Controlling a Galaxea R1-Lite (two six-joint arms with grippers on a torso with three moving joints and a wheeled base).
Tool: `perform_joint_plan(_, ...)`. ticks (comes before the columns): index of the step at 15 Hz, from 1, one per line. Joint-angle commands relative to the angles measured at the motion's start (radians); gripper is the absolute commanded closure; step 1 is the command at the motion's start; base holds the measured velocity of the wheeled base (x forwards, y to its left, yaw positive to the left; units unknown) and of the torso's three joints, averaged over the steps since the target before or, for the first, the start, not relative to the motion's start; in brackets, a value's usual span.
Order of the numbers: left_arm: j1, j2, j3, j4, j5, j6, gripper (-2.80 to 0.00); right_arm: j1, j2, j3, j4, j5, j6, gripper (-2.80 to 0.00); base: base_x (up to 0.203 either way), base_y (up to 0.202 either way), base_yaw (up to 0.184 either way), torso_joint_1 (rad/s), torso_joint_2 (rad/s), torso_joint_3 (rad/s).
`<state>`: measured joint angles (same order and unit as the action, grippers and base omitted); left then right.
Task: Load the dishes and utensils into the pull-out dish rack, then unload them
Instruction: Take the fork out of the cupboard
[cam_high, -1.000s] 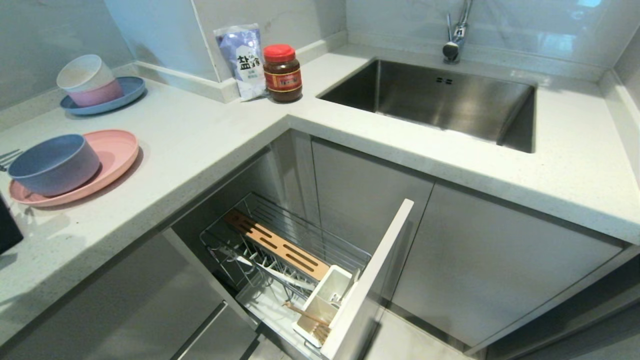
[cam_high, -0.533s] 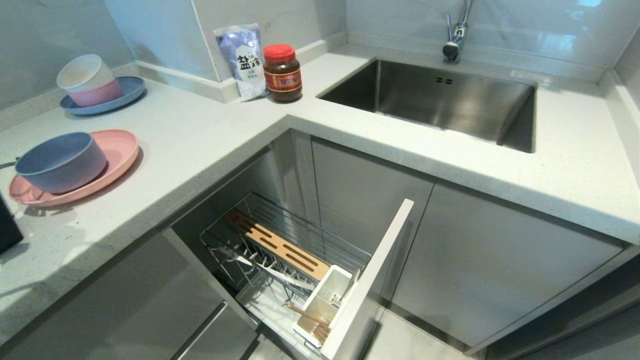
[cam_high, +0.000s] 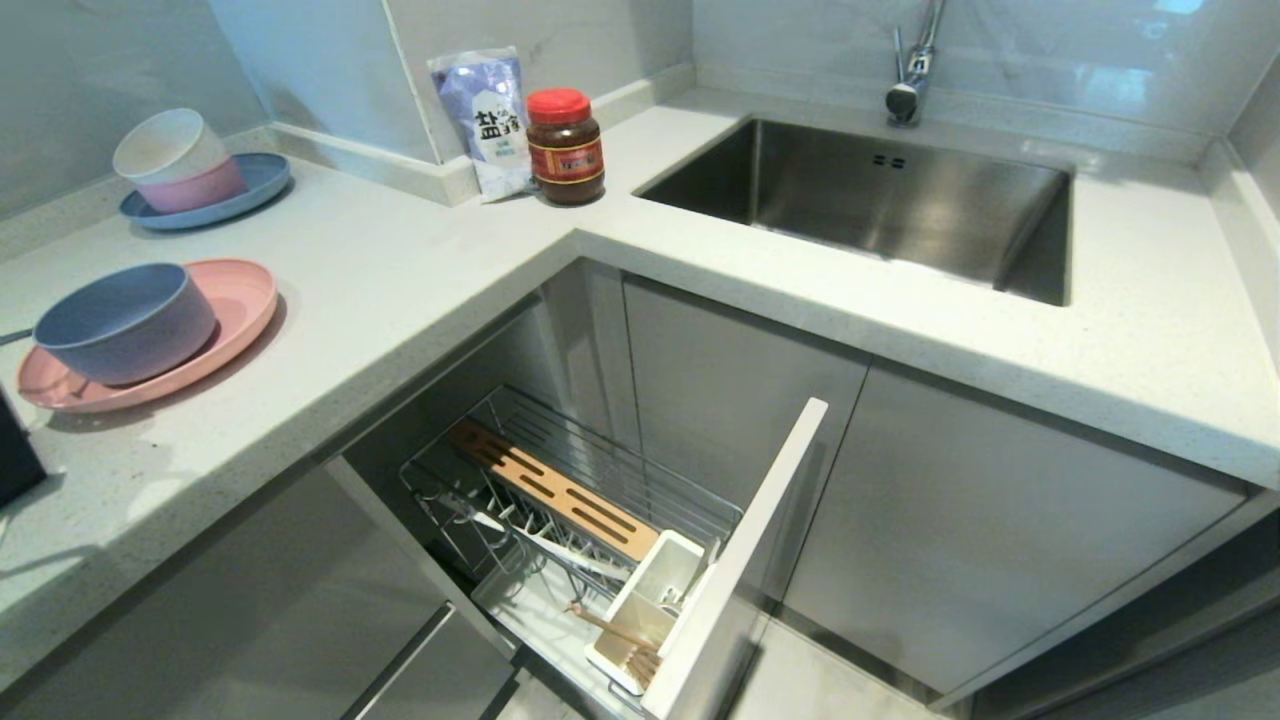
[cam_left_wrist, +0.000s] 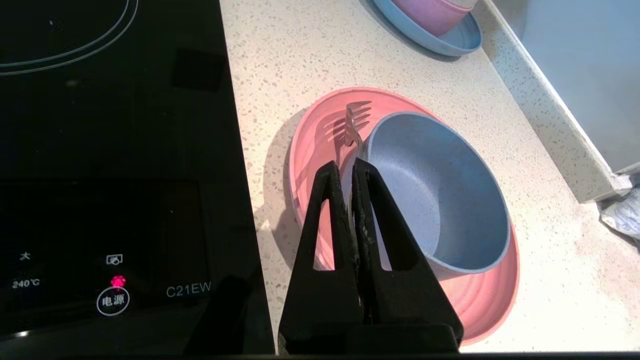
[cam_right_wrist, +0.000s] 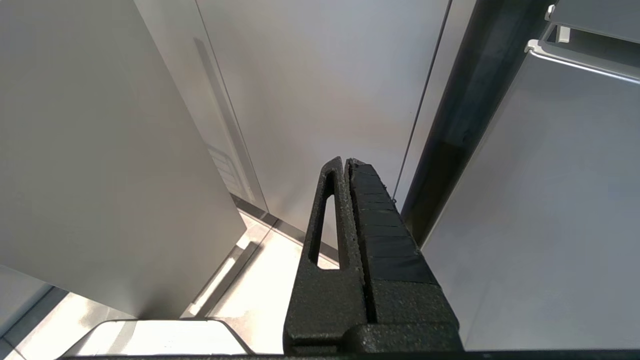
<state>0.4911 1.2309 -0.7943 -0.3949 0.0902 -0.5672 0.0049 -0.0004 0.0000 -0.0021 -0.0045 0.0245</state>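
Gripping fork (cam_left_wrist: 356, 122) — left gripper (cam_left_wrist: 348, 167) (wrist-view only)

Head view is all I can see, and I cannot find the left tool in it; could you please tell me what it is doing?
Observer: The left tool is shut on the handle of a silver fork.
Operator: Thank you. Where is the fork's head?
Observer: Its tines are over the pink plate, right beside the rim of the blue-grey bowl.
Operator: And the right tool, please?
Observer: The right tool is shut on nothing, parked low beside grey cabinet fronts.
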Motion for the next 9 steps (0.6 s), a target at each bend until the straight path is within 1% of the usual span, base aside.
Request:
perform_joint_plan(1, 0.000, 0.002, 0.001, -0.001, 0.001, -0.004, 0.00, 0.001, -0.003, 0.002, 0.000, 0.000, 0.000, 0.00, 0.000, 0.000, 0.000, 0.000, 0.00, 0.000)
perform_joint_plan(5, 0.000, 0.001, 0.004, 0.008, -0.001, -0.003, 0.00, 0.001, -0.004, 0.002, 0.000, 0.000, 0.000, 0.00, 0.000, 0.000, 0.000, 0.000, 0.00, 0.000)
perform_joint_plan(8, 0.001, -0.002, 0.010, 0.008, -0.023, -0.003, 0.00, 0.001, -0.004, 0.002, 0.001, 0.000, 0.000, 0.00, 0.000, 0.000, 0.000, 0.000, 0.00, 0.000)
perform_joint_plan(9, 0.001, -0.004, 0.010, 0.008, -0.027, -0.003, -2.80, 0.001, -0.004, 0.002, -0.001, 0.000, 0.000, 0.00, 0.000, 0.000, 0.000, 0.000, 0.00, 0.000)
